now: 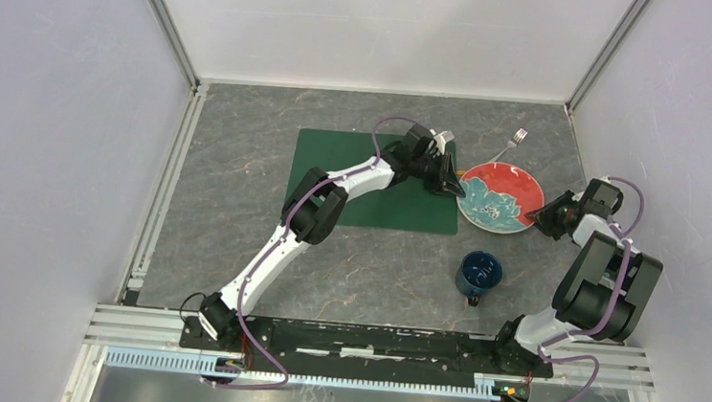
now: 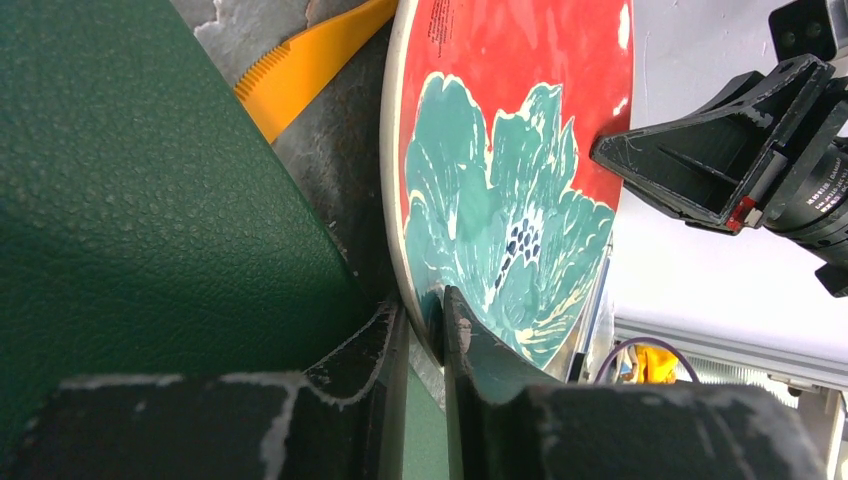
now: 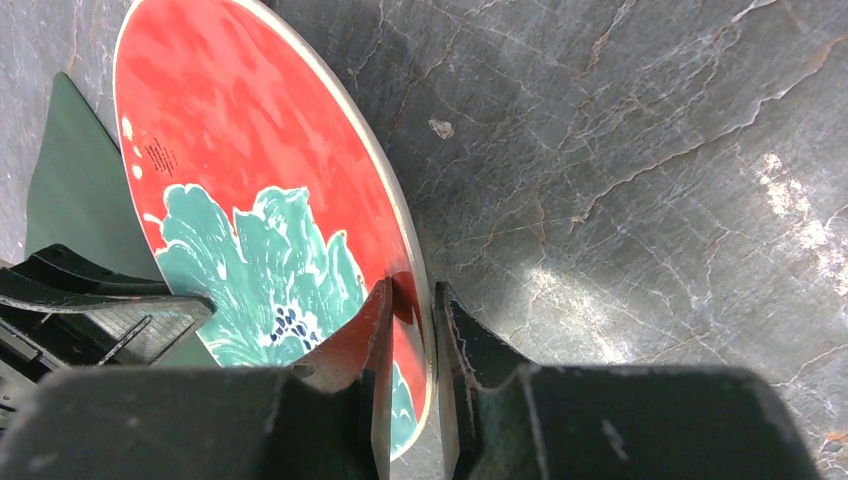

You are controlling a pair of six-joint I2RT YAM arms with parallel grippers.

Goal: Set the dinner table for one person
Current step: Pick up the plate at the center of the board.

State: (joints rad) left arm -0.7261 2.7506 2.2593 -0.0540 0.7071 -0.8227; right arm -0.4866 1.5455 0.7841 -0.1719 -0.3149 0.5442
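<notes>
Over veined dinner table (image 1: 234,239), fingers (image 2: 350,365) grip round plate (image 1: 500,195)

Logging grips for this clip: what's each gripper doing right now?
Left gripper: closed on the red floral plate rim.
Right gripper: closed on the same plate's opposite rim.
</notes>
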